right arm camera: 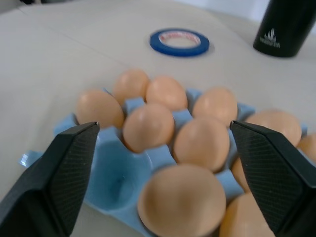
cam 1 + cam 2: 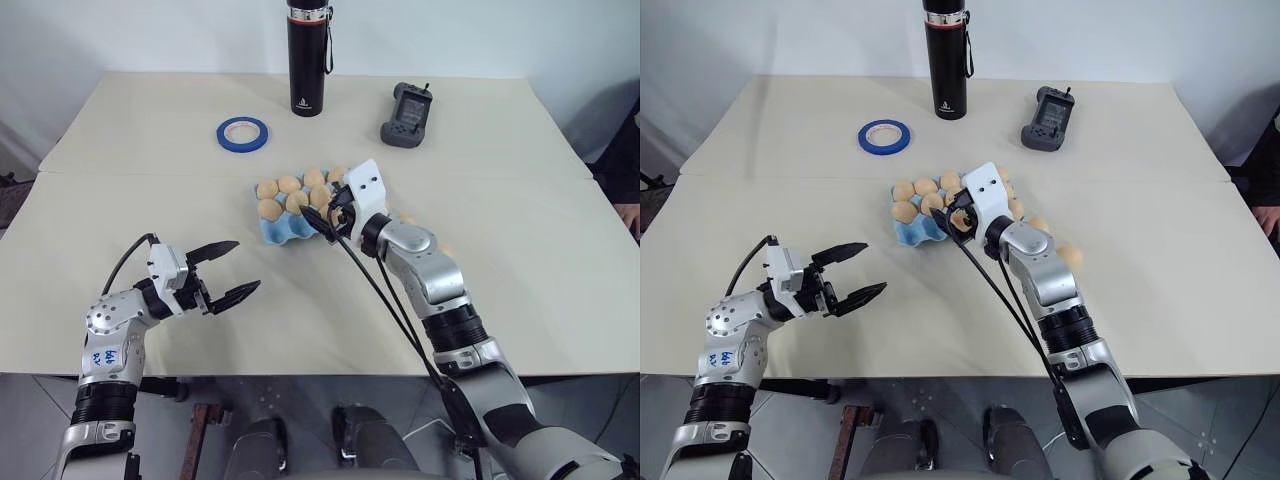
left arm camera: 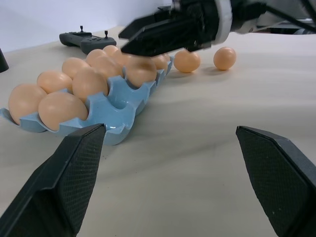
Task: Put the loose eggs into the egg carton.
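Note:
The light-blue egg carton (image 2: 275, 232) lies mid-table with several tan eggs in its cups. My right gripper (image 1: 163, 126) hovers open over its near end, fingers either side of an egg (image 1: 182, 200) that rests in a cup. One cup (image 1: 118, 183) beside it is empty. Two loose eggs (image 3: 187, 60) (image 3: 224, 58) lie on the table just past the carton's right side, also seen as loose eggs (image 2: 1038, 224) (image 2: 1070, 256) beside my right forearm. My left gripper (image 2: 225, 270) is open and empty, low over the table at the carton's near left.
A black bottle (image 2: 306, 60) stands at the far edge, with a blue tape ring (image 2: 243, 133) to its left and a grey remote controller (image 2: 408, 115) to its right. A person's hand (image 2: 630, 215) shows at the right edge.

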